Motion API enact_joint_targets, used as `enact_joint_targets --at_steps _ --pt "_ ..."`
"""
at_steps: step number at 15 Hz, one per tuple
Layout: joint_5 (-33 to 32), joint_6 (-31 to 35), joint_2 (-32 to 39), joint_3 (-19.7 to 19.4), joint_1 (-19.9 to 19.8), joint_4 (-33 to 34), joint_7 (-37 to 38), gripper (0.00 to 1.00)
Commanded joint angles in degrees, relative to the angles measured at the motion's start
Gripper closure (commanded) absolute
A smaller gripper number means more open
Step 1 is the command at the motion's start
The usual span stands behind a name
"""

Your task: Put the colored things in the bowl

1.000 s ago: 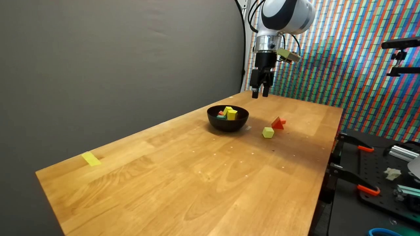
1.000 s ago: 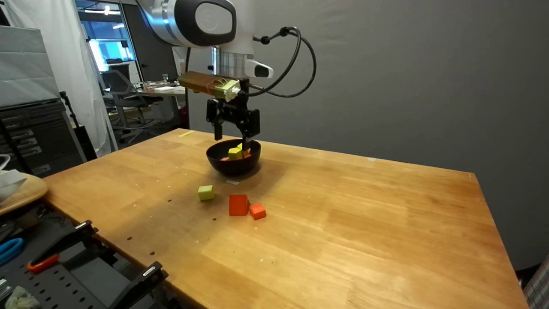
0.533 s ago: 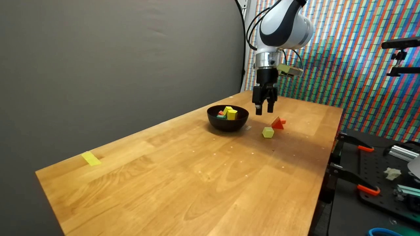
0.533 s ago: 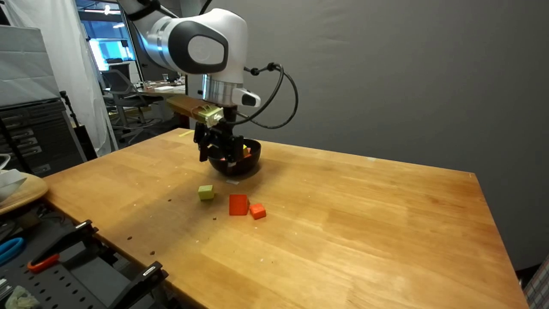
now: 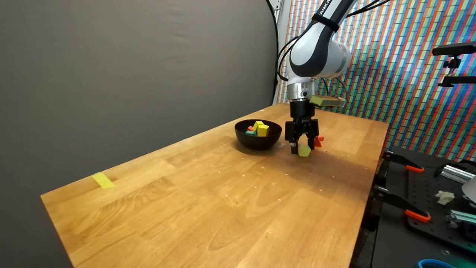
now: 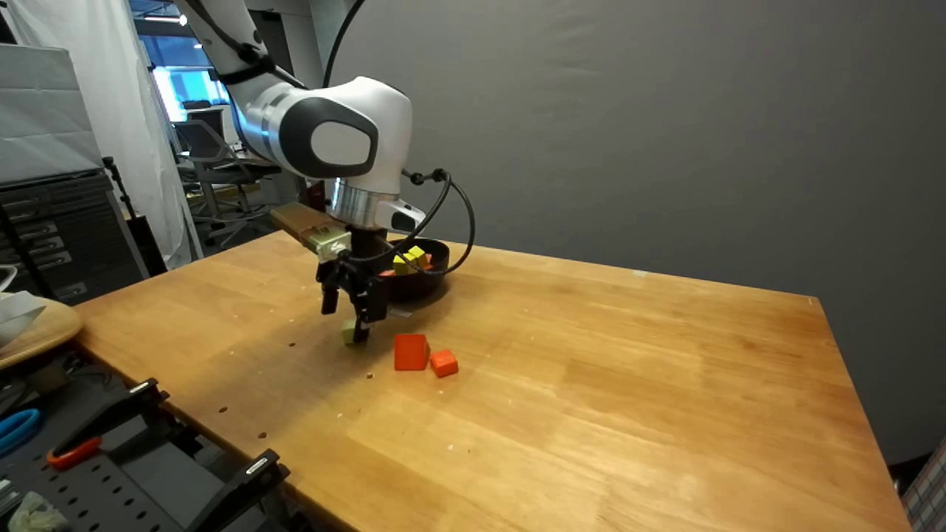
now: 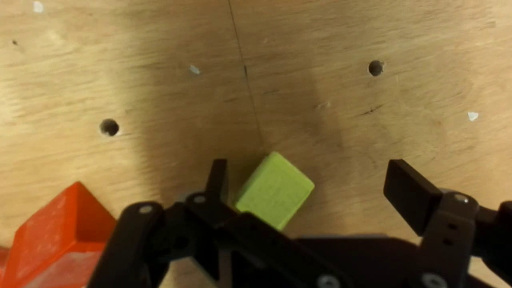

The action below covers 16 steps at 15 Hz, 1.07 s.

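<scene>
my wide-spread, empty gripper (image 7: 311,182) straddles the lime block (image 7: 276,190); in an exterior view, red wedge (image 6: 409,353) and red block (image 6: 445,363) remain at four o'clock; the bowl (image 6: 417,287) at two holds several pieces (image 6: 418,255).

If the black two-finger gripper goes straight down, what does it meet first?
Likely the brown wooden tabletop: the open gripper straddles the small yellow-green block. In the wrist view one finger looks close to that block, so grazing it is possible; remaining height is unclear.
</scene>
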Motion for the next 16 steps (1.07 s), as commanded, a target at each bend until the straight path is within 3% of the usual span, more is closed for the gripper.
enact_joint_targets --at_steps 1,2,3,5,13,16 --pt "-0.99 2.04 -0.84 -1.02 1.72 -1.73 4.85 0.0" --pt "-1.1 2.35 -0.72 -0.99 1.91 -1.75 5.44 0.06" --pt "-0.68 2.77 -0.61 -0.72 1.84 -1.76 5.66 0.25" --pt "-0.71 3.16 -0.58 -0.64 2.04 -1.66 6.26 0.3" --pt "-5.99 12.66 -3.94 -3.05 5.25 -2.81 11.06 0.91" --pt "-9.95 18.48 -8.51 -4.22 7.45 -4.11 12.81 0.91"
